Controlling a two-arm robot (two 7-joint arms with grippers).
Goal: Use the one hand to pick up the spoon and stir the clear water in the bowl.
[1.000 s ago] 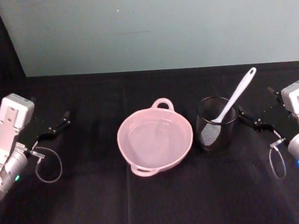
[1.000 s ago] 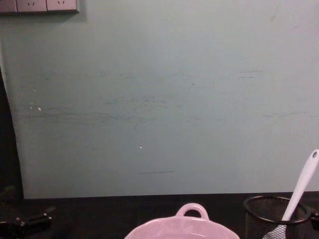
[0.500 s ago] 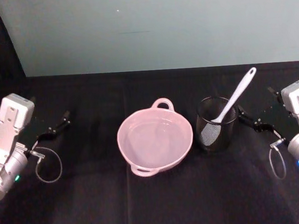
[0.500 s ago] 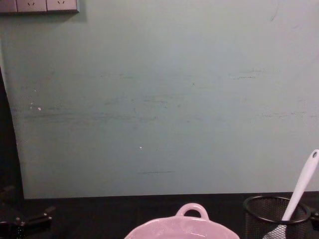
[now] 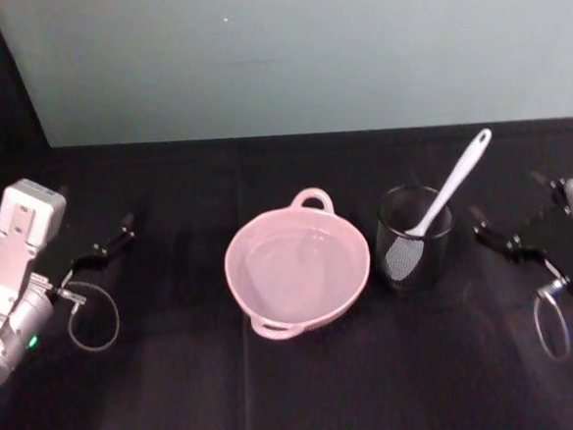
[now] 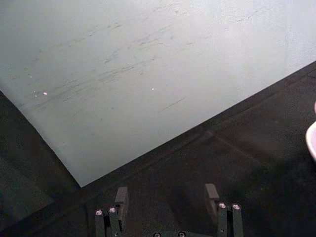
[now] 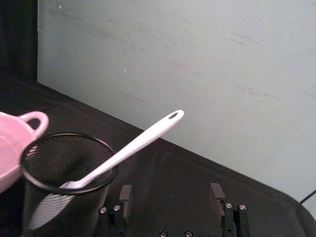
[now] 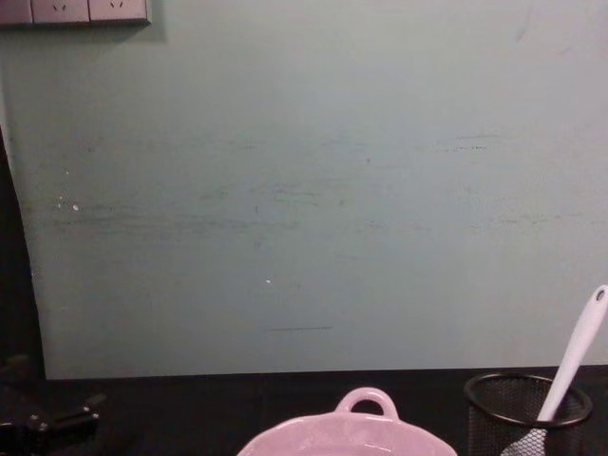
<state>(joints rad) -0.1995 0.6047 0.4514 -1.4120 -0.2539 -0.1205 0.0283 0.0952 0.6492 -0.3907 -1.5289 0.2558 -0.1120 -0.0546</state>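
The pale pink bowl (image 5: 241,293) sits mid-table with clear water (image 5: 292,266) barely visible inside it. Just to its right, the white spoon (image 5: 450,191) leans in a black wire-mesh cup (image 5: 408,261), handle pointing up and to the right. In the right wrist view the spoon (image 7: 140,141) slants out of the cup (image 7: 47,210) ahead of my right gripper (image 7: 171,191), which is open and empty. In the head view that right gripper (image 5: 505,196) hovers a short way right of the cup. My left gripper (image 5: 94,209) rests open at the far left, its fingers (image 6: 121,195) holding nothing.
A black cloth (image 5: 279,393) covers the table, which ends at a pale green wall (image 8: 304,190). Wall sockets (image 8: 76,9) sit high at the left. Cable loops hang beside each wrist (image 5: 89,317). Open cloth lies in front of the bowl.
My right gripper has drifted to the right and slightly down, away from the mesh cup. The left arm, bowl and spoon have not moved.
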